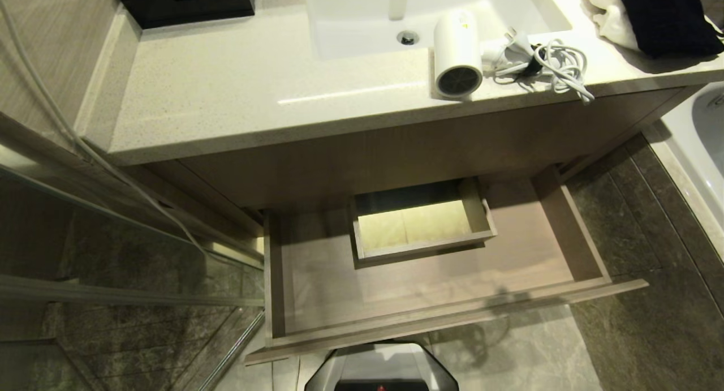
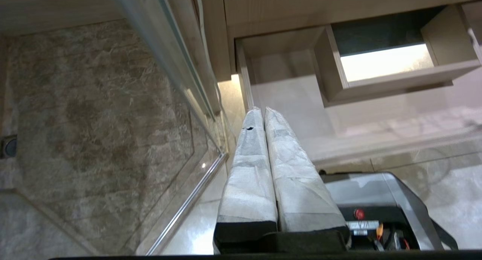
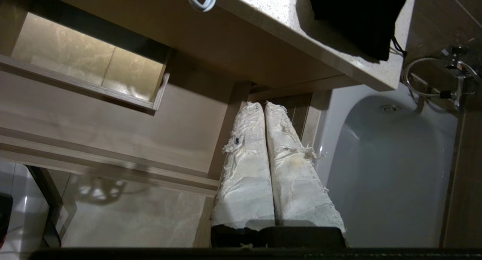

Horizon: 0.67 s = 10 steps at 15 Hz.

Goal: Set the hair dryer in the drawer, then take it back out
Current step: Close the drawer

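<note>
The white hair dryer (image 1: 457, 56) lies on the speckled countertop (image 1: 237, 97) near its front edge, grey grille facing me, its bundled white cord (image 1: 551, 65) to its right. Below, the light-brown drawer (image 1: 441, 317) stands pulled out and holds nothing, with a boxed cutout (image 1: 421, 224) at its mid-back. Neither arm shows in the head view. My left gripper (image 2: 262, 110) is shut and empty, low by the drawer's left front corner (image 2: 244, 98). My right gripper (image 3: 263, 105) is shut and empty, by the drawer's right side wall (image 3: 226, 132); only a loop of cord (image 3: 199, 0) shows there.
A white sink basin (image 1: 418, 17) sits behind the hair dryer. Dark and white cloths (image 1: 650, 14) lie on the counter's right end, a black box (image 1: 186, 3) at back left. A bathtub (image 3: 391, 169) is to the right, a glass shower panel (image 1: 113, 244) to the left.
</note>
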{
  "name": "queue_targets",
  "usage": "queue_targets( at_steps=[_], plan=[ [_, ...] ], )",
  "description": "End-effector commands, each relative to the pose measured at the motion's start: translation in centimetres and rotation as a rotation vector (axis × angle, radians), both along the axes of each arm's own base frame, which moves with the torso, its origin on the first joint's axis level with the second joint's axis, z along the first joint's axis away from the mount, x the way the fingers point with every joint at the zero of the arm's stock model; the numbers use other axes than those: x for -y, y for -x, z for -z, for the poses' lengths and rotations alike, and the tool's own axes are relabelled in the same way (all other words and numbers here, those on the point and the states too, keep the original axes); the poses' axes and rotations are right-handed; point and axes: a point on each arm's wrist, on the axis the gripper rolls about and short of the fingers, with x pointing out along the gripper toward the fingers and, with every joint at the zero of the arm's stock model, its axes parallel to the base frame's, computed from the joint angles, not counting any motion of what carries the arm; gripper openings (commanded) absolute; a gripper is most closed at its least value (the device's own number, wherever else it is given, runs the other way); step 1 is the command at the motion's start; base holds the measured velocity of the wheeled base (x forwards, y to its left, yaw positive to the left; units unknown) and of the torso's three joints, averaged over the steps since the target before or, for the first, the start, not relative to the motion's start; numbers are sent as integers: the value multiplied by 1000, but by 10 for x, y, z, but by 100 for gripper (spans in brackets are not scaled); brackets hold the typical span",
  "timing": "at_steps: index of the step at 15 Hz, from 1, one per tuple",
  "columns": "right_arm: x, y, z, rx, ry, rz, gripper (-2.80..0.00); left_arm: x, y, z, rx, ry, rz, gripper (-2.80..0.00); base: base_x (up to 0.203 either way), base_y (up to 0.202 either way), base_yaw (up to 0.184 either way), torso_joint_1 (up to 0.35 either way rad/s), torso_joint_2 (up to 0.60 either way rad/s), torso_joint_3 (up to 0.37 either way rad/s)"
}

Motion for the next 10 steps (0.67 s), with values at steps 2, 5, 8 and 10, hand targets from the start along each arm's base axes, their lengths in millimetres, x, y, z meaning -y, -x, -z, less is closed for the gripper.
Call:
queue_targets(
  at_steps=[2,5,8,10],
  plan=[
    [-1,16,10,7,-18,22,-280,0,0,0,-1,1,1,-280,0,0,0,-234,-71,-299],
    [0,18,14,1,-45,63,-280,0,0,0,-1,1,0,-280,0,0,0,-205,-106,-314],
    [0,19,22,-18,-48,90,-280,0,0,0,-1,1,0,-280,0,0,0,-196,-109,-294],
    [2,22,32,-41,-41,168,-280,0,0,0,1,1,0,-280,0,0,0,-239,207,0]
  ],
)
